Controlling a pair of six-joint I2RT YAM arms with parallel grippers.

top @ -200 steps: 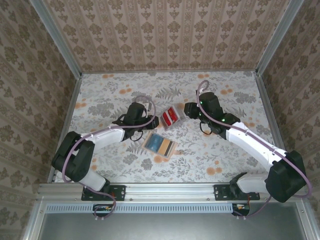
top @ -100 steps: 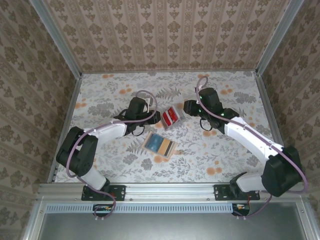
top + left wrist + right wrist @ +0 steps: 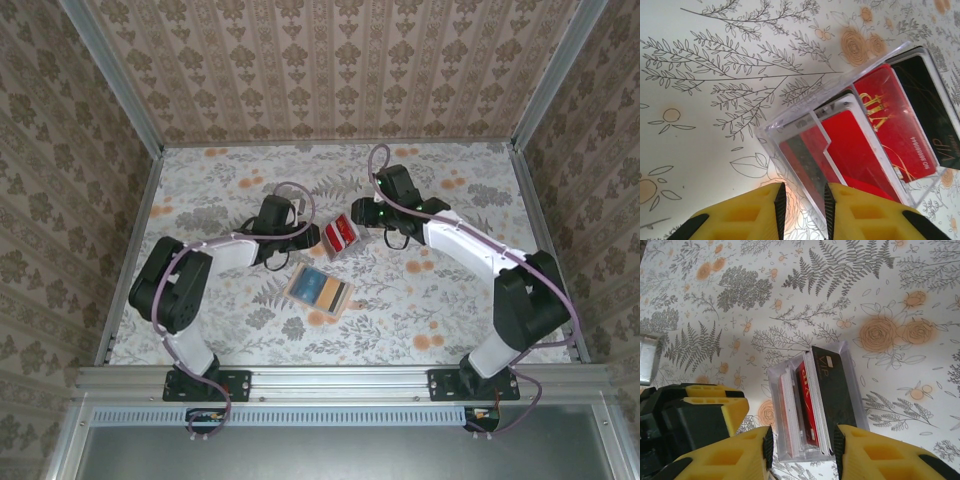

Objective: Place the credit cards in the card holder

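Observation:
A clear plastic card holder (image 3: pixel 342 233) stands tilted on the flowered table between both grippers. Red credit cards (image 3: pixel 875 125) and a black VIP card (image 3: pixel 935 110) sit in its slots. From above, the right wrist view shows the red cards (image 3: pixel 807 390) on edge beside the black card (image 3: pixel 832 385), inside the holder (image 3: pixel 846 349). My left gripper (image 3: pixel 805 200) is part open at one clear wall of the holder (image 3: pixel 790 125). My right gripper (image 3: pixel 802 440) is part open near the holder, both pads clear of its sides. From overhead, the left gripper (image 3: pixel 312 237) and right gripper (image 3: pixel 362 215) flank it.
A second flat case (image 3: pixel 320 290) showing blue and orange faces lies on the table just in front of the holder. My left gripper's yellow finger (image 3: pixel 715 407) is close beside the right one. Patterned walls close in the table on three sides.
My right arm swung left and forward toward the holder. My left gripper shifted slightly toward the holder. The holder stayed in about the same place.

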